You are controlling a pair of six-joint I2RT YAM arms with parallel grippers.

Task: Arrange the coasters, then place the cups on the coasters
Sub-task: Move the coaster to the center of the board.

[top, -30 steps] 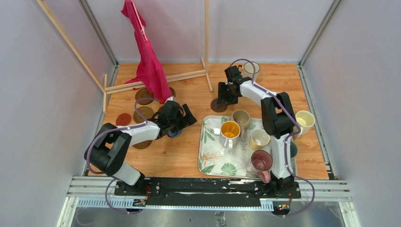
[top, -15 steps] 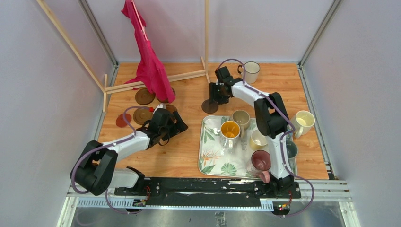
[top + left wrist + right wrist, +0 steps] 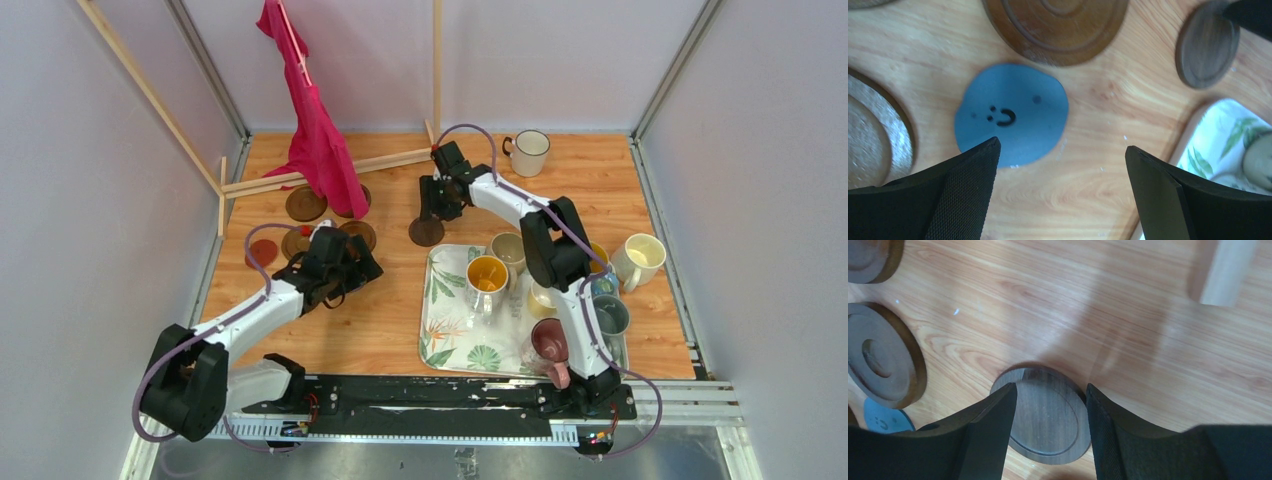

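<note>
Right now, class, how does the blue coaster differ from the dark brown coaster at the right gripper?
The blue coaster is grey-blue with dark marks; the dark brown coaster shows only a ring groove. The blue coaster's edge is wavy; the dark brown coaster's is round. The blue coaster lies free under the open left gripper; the dark brown coaster is gripped by the right gripper. Both are thin and flat.

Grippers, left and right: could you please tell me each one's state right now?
Left gripper: open, holding nothing.
Right gripper: closed on the dark brown coaster.
</note>
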